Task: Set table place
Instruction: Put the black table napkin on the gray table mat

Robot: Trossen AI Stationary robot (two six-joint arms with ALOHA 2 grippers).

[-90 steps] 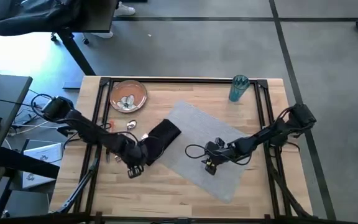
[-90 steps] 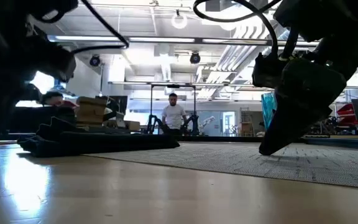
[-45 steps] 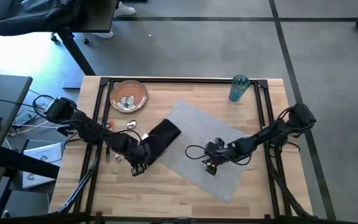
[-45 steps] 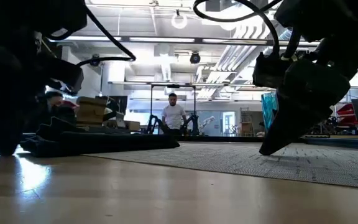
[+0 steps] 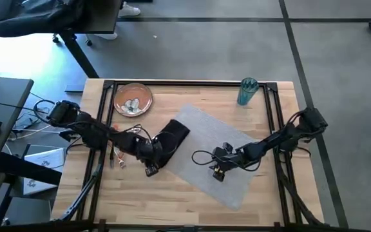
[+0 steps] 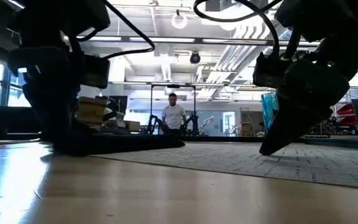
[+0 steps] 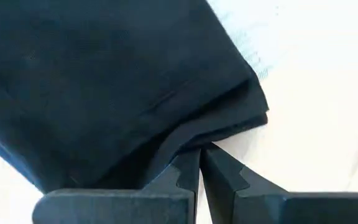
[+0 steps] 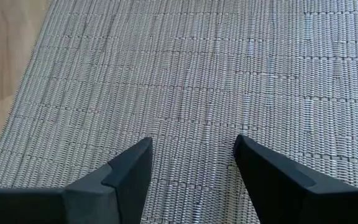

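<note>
The left gripper (image 5: 152, 169) sits low on the worktop (image 5: 172, 200) at the near end of the black napkin (image 5: 172, 136), its fingers (image 7: 188, 177) nearly together, pinching the cloth's edge. The right gripper (image 5: 218, 171) rests on the grey placemat (image 5: 237, 145), fingers (image 8: 129, 165) apart. The plate (image 5: 133, 99) lies far left, the cup (image 5: 247, 91) far right.

The table (image 5: 172, 193) bears placemat (image 5: 237, 148), plate (image 5: 133, 100), cup (image 5: 247, 91).
</note>
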